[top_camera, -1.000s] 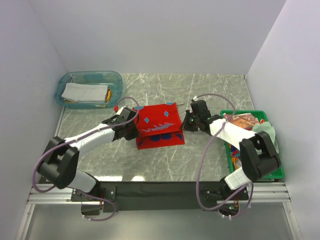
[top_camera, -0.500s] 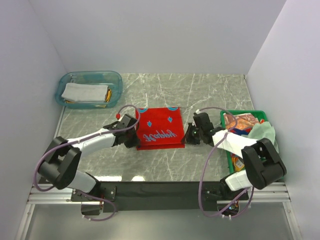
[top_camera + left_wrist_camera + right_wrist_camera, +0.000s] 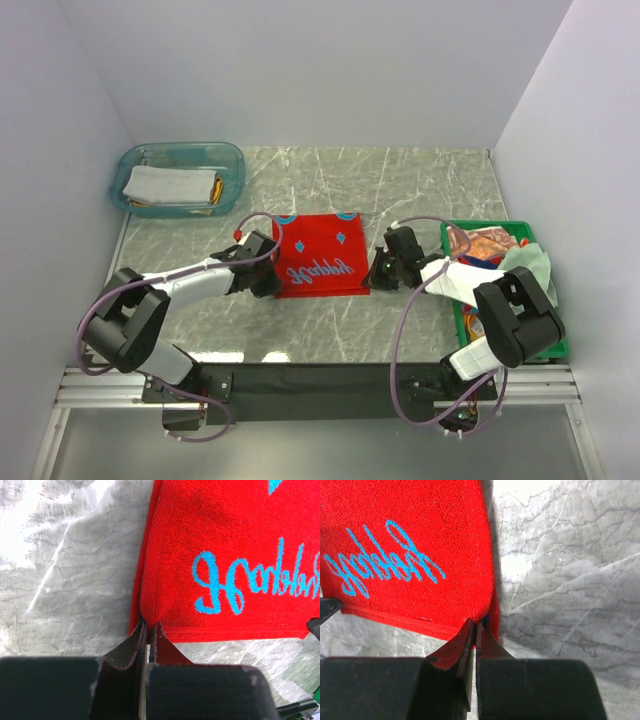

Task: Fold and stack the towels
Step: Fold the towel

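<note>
- Top external: fixed, high at the near edge. Looks down and forward, taking in the whole marble surface (image 3: 420,190).
- Left wrist: very close and low. Looks along its own jaws at the near-left corner of the red towel (image 3: 225,555).
- Right wrist: equally close, looking along its own jaws at the towel's near-right corner.
- Shared by all three: the red towel and the marble beside it.

Bright, even light falls from above. The overhead view is sharp, with faint, soft shadows under the arms on the bench (image 3: 420,190). Both wrist views show blown-out white glare on the marble near the top. The red towel (image 3: 225,555) looks crisp and saturated. The left hand (image 3: 148,627) and right hand (image 3: 475,626) are dark and soft close to the lens.
</note>
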You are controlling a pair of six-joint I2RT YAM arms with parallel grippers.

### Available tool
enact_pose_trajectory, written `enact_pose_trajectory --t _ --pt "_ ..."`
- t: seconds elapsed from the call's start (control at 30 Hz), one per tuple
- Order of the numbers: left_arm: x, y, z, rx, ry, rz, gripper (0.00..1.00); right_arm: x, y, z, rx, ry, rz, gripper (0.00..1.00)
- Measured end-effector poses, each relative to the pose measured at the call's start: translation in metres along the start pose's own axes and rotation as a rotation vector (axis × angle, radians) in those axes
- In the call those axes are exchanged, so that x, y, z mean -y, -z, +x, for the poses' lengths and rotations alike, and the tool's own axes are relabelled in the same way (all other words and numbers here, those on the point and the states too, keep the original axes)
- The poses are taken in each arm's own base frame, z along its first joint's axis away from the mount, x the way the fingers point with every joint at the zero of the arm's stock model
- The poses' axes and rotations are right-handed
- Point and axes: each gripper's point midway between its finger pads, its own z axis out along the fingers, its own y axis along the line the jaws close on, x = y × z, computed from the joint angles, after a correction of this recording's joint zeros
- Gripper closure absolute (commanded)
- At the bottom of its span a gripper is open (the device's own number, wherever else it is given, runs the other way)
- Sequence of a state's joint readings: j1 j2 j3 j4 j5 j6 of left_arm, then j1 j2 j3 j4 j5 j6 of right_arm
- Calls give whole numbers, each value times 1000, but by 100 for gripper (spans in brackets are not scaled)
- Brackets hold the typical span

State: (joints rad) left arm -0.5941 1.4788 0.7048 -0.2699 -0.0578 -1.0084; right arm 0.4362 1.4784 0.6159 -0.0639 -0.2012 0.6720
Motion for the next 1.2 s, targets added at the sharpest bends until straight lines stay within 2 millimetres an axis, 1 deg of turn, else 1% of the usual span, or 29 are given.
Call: enact_pose_trajectory --t 0.17,0.27,0.37,0.5,0.6,0.73,0.8,0.97,1.07,1.2 --pt "2 3 -3 1 -3 -13 99 -1 6 -7 13 10 22 100" --pt "9 10 -11 14 -6 -18 98 -12 19 -21 57 25 10 100" --pt "19 22 -22 50 -9 2 98 -26 37 -36 121 39 -25 100" --pt "25 38 -28 80 -9 41 98 -32 51 -39 157 34 -55 100" --pt "25 38 -26 74 -10 49 98 -25 50 -26 139 20 -57 100" --pt "14 30 -11 30 -13 39 98 -11 41 0 74 -1 -40 100" --pt "9 24 -4 8 -15 28 98 -6 35 8 46 -14 -28 100" --pt "-2 4 8 -37 -14 -16 99 3 18 19 -10 -38 5 100" --pt "-1 3 7 -28 -10 -7 99 7 14 22 -23 -44 17 100" --pt "0 2 6 -25 -9 -3 99 6 11 21 -23 -46 11 100"
